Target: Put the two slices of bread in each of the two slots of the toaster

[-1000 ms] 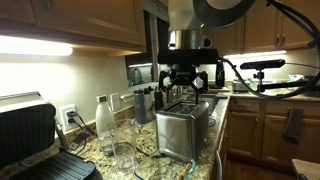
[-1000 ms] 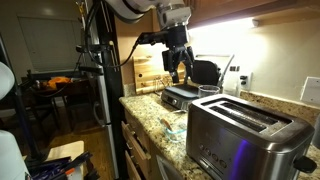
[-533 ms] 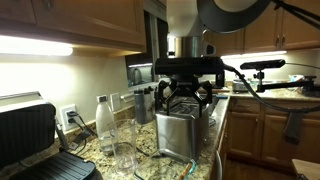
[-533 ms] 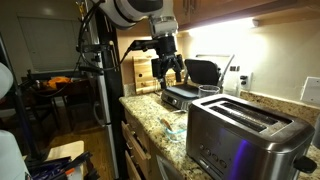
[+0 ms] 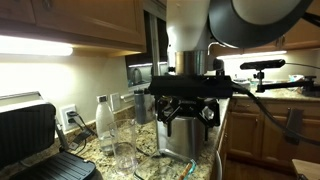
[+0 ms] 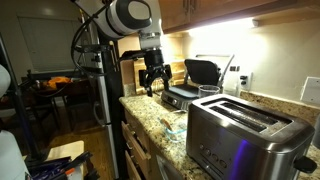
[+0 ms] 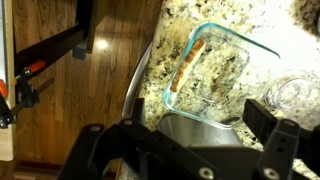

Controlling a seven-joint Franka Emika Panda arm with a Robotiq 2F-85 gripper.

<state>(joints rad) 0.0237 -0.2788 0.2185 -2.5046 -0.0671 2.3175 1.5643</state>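
The steel toaster [image 6: 243, 140] stands on the granite counter, its two slots [image 6: 247, 112] bare on top. It also shows behind the gripper [image 5: 187, 118] as the toaster [image 5: 183, 146]. The gripper [image 6: 153, 84] hangs open and holds nothing, above the counter's edge between the grill press and the toaster. In the wrist view the gripper [image 7: 186, 140] looks down on a clear glass dish [image 7: 243, 52] with a tan-brown piece of bread [image 7: 186, 66] standing along its side. I cannot make out two separate slices. Part of the toaster's steel [image 7: 192, 130] lies between the fingers.
A black grill press [image 5: 28, 135] sits at one end of the counter, and it shows as the grill press [image 6: 190, 90] with its lid up. A clear bottle [image 5: 104, 122] and a glass [image 5: 124, 147] stand beside the toaster. Wood floor [image 7: 70, 100] lies past the counter edge.
The open gripper has moved away from the toaster toward the grill press end of the counter and dropped a little. Nothing on the counter has moved.
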